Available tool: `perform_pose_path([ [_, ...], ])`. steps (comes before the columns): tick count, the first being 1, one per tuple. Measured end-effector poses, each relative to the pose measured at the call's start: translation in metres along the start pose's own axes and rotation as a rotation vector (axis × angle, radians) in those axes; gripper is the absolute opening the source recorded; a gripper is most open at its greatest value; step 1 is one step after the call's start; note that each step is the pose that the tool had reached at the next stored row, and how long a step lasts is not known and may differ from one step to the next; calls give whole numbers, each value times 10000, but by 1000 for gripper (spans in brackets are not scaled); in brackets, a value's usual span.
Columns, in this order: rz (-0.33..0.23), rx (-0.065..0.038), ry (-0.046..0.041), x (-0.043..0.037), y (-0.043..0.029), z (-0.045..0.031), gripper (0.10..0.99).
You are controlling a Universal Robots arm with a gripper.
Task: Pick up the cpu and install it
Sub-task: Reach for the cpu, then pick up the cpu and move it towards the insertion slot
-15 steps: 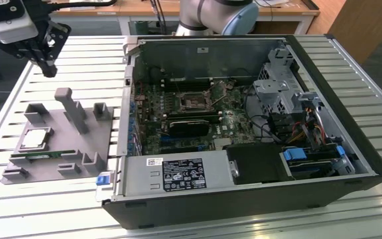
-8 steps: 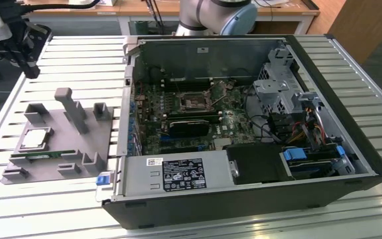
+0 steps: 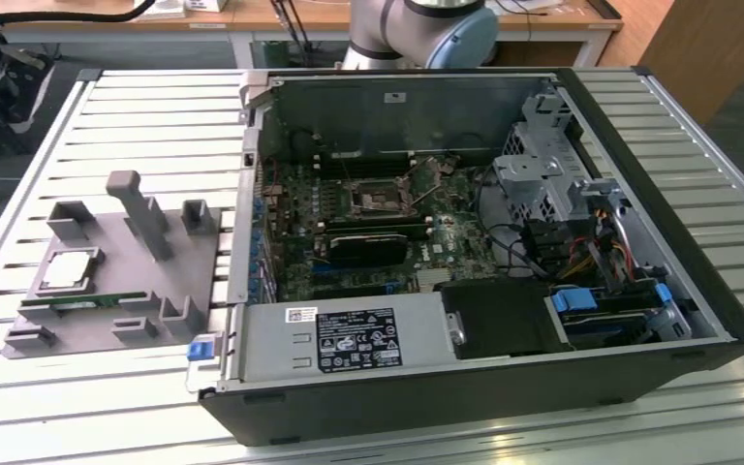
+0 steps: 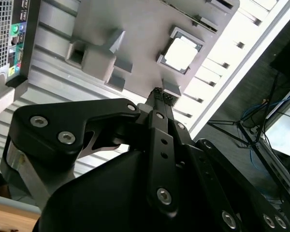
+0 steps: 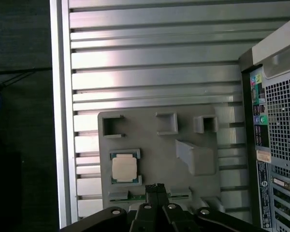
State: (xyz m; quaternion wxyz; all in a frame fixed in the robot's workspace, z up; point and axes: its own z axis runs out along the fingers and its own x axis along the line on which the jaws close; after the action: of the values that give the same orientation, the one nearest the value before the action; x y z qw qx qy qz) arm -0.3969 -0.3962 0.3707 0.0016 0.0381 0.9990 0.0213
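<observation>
arm (image 3: 411, 24): rounded silver-grey joint housing in the exterior view, with a pale blue cap (image 3: 465, 37) on one end.
gripper (image 4: 160, 94): matte black all over in the second wrist view, angular build.
link plates (image 4: 63, 128): broad flat black plates with rounded corners, one on each side of the centre.
screws (image 4: 66, 138): silver round heads with socket recesses, in pairs on the plates, with more along the outer links.
fingers (image 4: 160, 133): narrow black bars with small holes down the face.
fingertips (image 4: 157, 93): small, with a toothed grey texture.
base: smooth black housing with a grey metal band (image 4: 17, 166) at the edge.
</observation>
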Motion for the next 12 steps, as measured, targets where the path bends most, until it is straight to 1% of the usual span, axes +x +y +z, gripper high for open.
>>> perform_pose_path([
  [5,-1,0,4,227,-15,10,106],
  [7,0,1,10,304,-19,15,106],
  [9,1,1,17,362,-22,19,106],
  [12,1,0,20,400,-25,26,106],
])
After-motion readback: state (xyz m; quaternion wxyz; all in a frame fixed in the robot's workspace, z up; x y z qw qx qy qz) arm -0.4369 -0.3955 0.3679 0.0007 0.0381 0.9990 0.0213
